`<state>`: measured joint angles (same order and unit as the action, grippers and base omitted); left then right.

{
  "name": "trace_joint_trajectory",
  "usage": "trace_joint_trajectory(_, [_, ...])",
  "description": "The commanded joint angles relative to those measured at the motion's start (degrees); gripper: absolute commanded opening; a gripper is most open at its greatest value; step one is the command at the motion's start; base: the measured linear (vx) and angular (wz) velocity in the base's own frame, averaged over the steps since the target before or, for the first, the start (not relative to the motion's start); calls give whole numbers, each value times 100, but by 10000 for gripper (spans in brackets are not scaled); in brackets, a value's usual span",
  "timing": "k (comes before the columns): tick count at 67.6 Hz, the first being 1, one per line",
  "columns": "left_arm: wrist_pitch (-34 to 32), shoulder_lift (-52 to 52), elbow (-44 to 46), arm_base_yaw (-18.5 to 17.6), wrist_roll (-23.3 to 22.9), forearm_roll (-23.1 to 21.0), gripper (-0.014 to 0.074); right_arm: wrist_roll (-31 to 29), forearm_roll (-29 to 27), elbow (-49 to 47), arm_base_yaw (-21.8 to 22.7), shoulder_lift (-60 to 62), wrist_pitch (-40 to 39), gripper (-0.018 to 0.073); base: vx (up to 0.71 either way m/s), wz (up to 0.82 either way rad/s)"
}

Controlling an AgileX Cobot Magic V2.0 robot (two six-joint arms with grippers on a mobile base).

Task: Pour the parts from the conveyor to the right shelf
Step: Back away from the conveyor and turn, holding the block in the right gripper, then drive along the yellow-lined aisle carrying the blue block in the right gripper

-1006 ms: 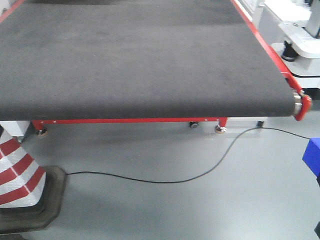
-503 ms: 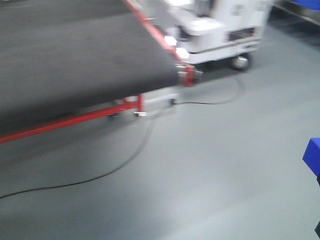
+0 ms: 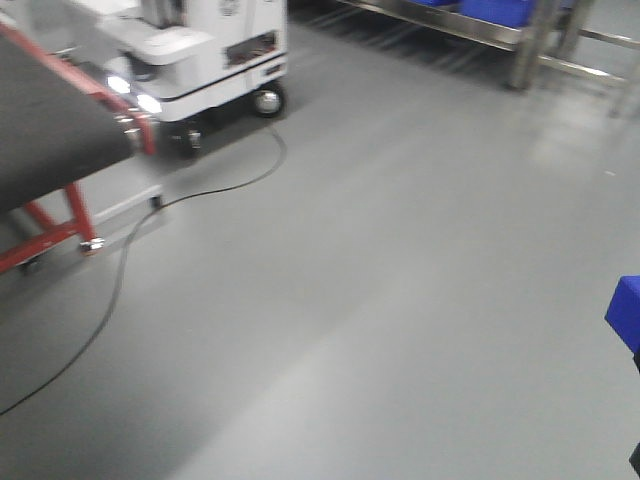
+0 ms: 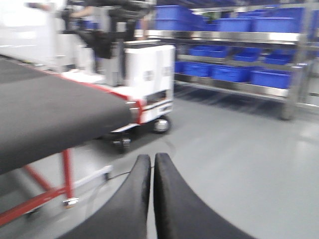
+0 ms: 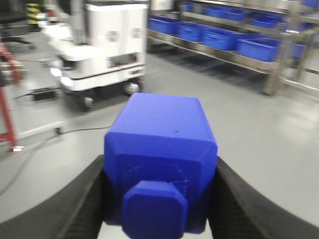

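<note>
The bright-blue part point(image 5: 160, 159), a bevelled block with a short knob facing the camera, sits between the black fingers of my right gripper point(image 5: 160, 172), which is shut on it. A corner of the part point(image 3: 626, 312) shows at the front view's right edge. My left gripper point(image 4: 152, 159) is shut with nothing in it, held over the floor. The dark conveyor point(image 3: 50, 150) with red rails lies at the far left, and its roller end point(image 4: 127, 107) is nearest to me. The right shelf point(image 4: 239, 82), steel with blue bins, stands ahead to the right, also visible as the shelf point(image 5: 249, 47) and the shelf point(image 3: 520, 35).
A white wheeled machine point(image 3: 200, 60) stands beside the conveyor's end, between it and the shelf. A black cable point(image 3: 120, 265) runs across the grey floor point(image 3: 400, 300) past the conveyor toward that machine.
The front view has swung right: the conveyor went from filling the frame to the far left edge, and the white machine and shelf came into view. The blue part keeps its place at the right edge.
</note>
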<state>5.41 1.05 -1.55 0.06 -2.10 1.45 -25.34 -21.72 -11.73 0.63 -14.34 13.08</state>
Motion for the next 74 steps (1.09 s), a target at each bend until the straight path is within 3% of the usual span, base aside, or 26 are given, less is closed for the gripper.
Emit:
trace_joint_trajectory(1, [-416,30,112,-20,-42,-35,-6,-47,-24,-146,6,-50,-444,-1,-20,-77])
trace_joint_trajectory(74, [-416,30,112,-20,-42,-35,-6,-47,-24,-146,11,-50,-438,-1,-11,-76])
